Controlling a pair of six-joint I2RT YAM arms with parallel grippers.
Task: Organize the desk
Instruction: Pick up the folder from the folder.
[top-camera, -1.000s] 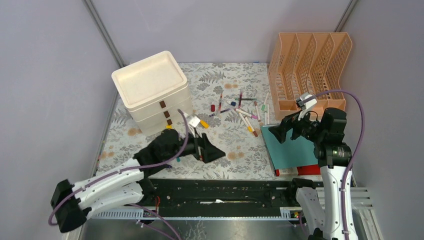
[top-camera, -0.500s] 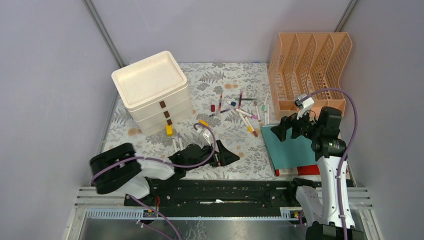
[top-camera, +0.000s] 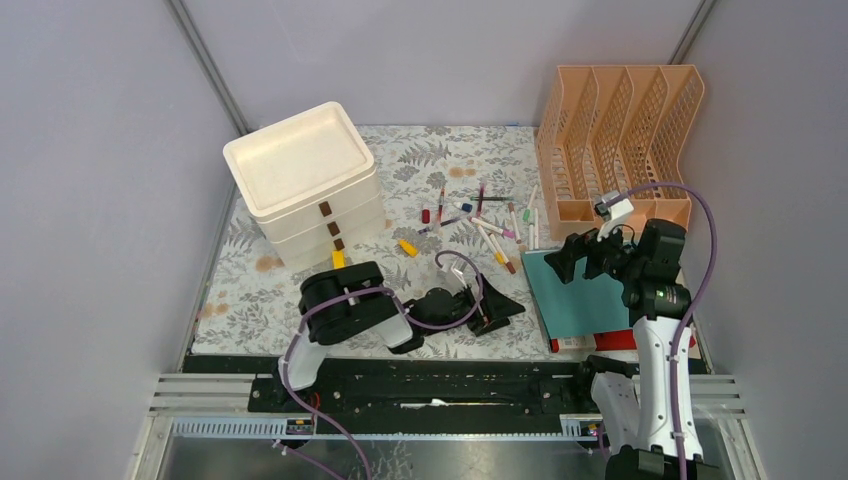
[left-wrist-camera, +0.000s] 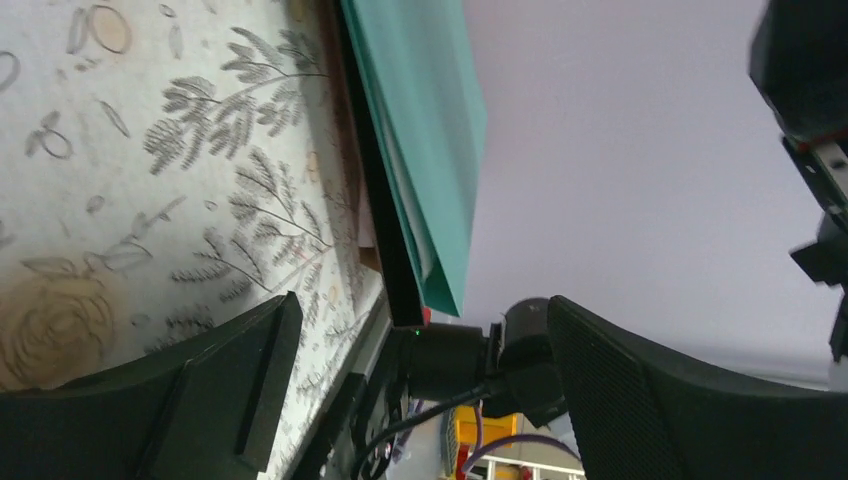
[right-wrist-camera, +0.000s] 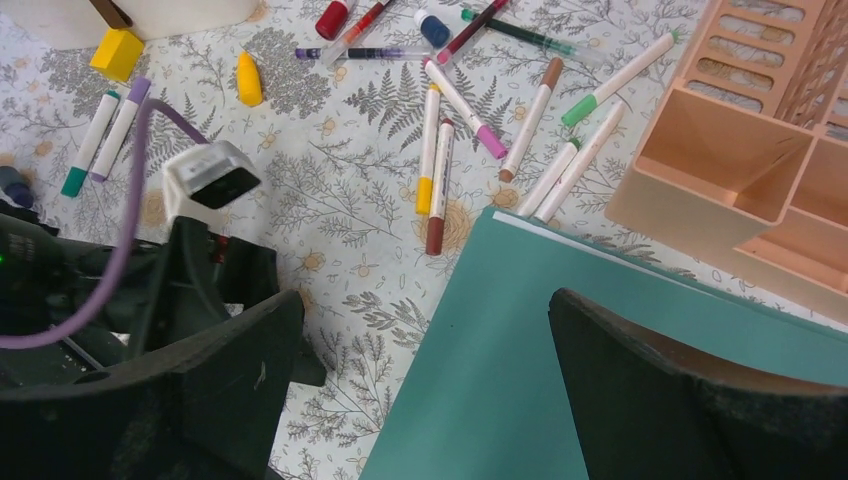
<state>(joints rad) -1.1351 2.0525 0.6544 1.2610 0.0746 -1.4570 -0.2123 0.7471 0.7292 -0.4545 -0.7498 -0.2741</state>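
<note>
Top external: left gripper low on the desk, jaws spread, empty. Right gripper above teal folder, jaws spread.

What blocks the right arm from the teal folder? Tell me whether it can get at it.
Probably yes. The right gripper hovers over a corner of the teal folder, jaws open; its top is bare, and the markers lie beside its edge, not on it.

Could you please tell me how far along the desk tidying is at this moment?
Done: nothing visibly; the file rack looks empty. In hand: nothing; the left fingers and right fingers are open, both near the teal folder. To do: the folder and the scattered markers lie on the desk.
</note>
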